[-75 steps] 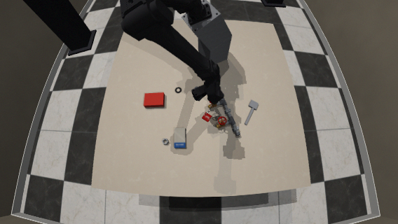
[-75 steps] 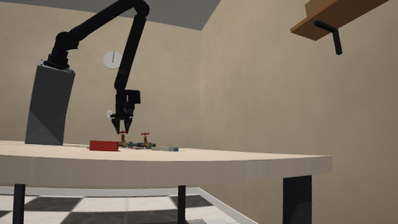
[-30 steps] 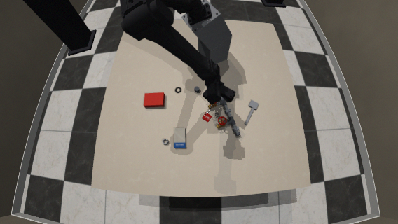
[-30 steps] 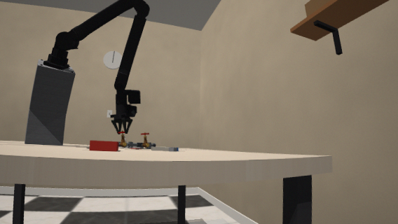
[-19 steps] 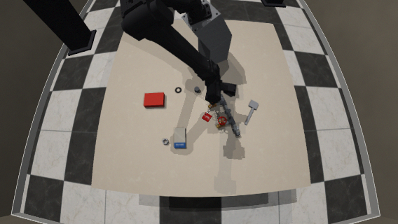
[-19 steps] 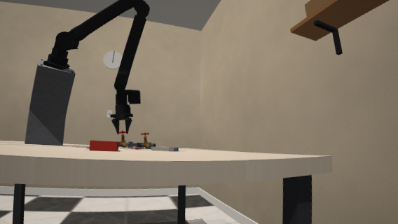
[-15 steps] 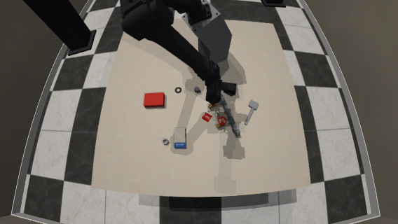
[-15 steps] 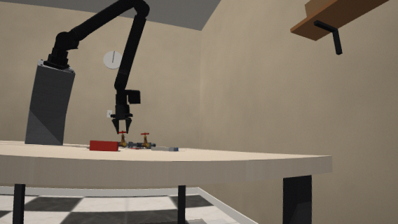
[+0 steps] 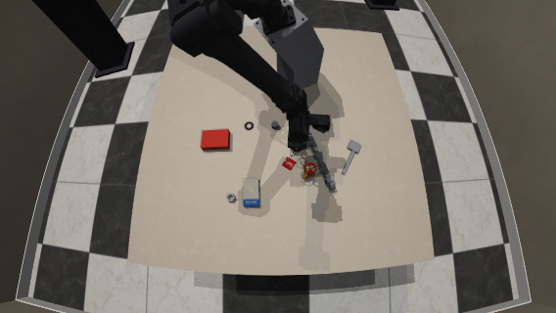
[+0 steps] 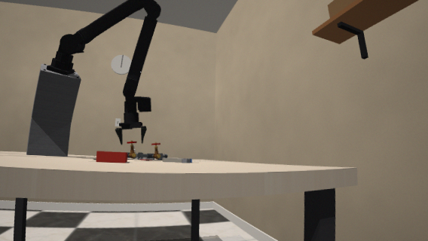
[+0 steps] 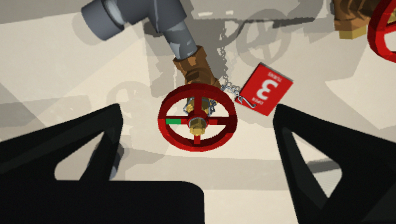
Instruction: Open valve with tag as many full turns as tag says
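Note:
The tagged valve has a red handwheel (image 11: 197, 137) (image 10: 131, 142) with a green mark on one spoke, on a brass body joined to a grey pipe (image 11: 172, 27) (image 9: 323, 168). A chain (image 11: 228, 86) links it to a red tag (image 11: 265, 89) (image 9: 289, 163) marked 3. A second red handwheel (image 11: 384, 30) (image 9: 309, 169) (image 10: 155, 144) sits further along the pipe. My gripper (image 11: 198, 112) (image 10: 131, 138) (image 9: 298, 146) is open just above the tagged wheel, with its fingers wide on either side and clear of the rim. In the top view the gripper hides that wheel.
On the table are a red block (image 9: 215, 139) (image 10: 111, 157), a black ring (image 9: 249, 125), a small grey cylinder (image 9: 275, 125), a nut (image 9: 231, 198), a white and blue box (image 9: 252, 192) and a grey hammer-like tool (image 9: 351, 154).

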Available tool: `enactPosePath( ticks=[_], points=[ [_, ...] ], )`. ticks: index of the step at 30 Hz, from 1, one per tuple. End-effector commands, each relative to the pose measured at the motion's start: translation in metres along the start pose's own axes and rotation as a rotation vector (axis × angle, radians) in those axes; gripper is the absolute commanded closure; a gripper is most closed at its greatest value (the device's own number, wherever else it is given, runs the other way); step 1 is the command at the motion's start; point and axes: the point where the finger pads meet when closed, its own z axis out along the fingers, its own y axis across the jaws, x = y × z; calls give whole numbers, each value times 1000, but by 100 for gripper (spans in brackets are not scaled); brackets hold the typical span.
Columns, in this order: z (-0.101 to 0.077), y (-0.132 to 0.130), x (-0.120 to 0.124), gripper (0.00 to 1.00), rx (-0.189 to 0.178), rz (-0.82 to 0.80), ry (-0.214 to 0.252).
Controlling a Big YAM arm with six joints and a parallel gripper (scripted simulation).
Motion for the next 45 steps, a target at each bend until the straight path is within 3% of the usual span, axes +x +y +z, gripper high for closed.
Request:
enactPosePath(
  ticks=[1,20,33,45],
  points=[
    [1,-2,-1,0,13,-18,-5],
    [1,-2,-1,0,13,-12,-5],
    [1,-2,-1,0,13,199,-5],
    [0,2,-1,0,-4,908,0]
  ],
)
